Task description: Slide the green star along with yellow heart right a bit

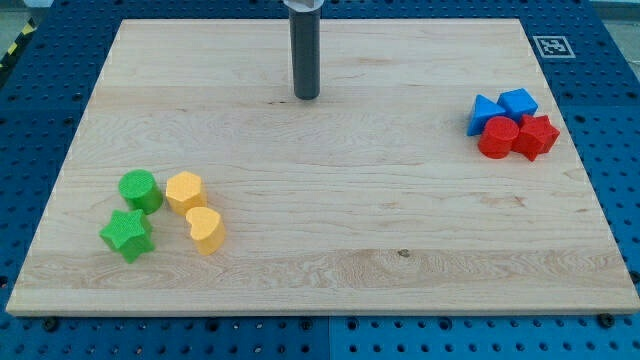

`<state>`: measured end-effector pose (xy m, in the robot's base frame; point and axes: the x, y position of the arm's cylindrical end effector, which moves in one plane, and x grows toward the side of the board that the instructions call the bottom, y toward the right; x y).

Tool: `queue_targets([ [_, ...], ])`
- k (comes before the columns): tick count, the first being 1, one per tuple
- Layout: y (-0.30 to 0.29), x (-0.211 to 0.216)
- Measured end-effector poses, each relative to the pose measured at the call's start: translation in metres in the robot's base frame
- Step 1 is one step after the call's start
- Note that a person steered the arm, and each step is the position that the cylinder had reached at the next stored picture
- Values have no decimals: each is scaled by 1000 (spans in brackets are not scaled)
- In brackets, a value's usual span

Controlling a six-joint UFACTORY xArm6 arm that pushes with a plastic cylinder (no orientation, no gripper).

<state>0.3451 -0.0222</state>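
The green star (126, 235) lies near the view's lower left of the wooden board (330, 270). The yellow heart (206, 229) lies just right of it, a small gap between them. A green cylinder (140, 190) sits above the star and a yellow hexagon-like block (185, 191) sits above the heart. My tip (306, 97) stands near the view's top centre, far up and right of this cluster, touching no block.
At the view's right is a tight cluster: two blue blocks (485, 113) (518, 103), a red cylinder (497, 137) and a red star-like block (536, 137). A marker tag (550, 45) sits at the board's top right corner. A blue pegboard surrounds the board.
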Motion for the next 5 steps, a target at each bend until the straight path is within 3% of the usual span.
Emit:
queue_targets([
  [1,-10,0],
  [3,-118,-18],
  [4,-174,-8],
  [5,-201,42],
])
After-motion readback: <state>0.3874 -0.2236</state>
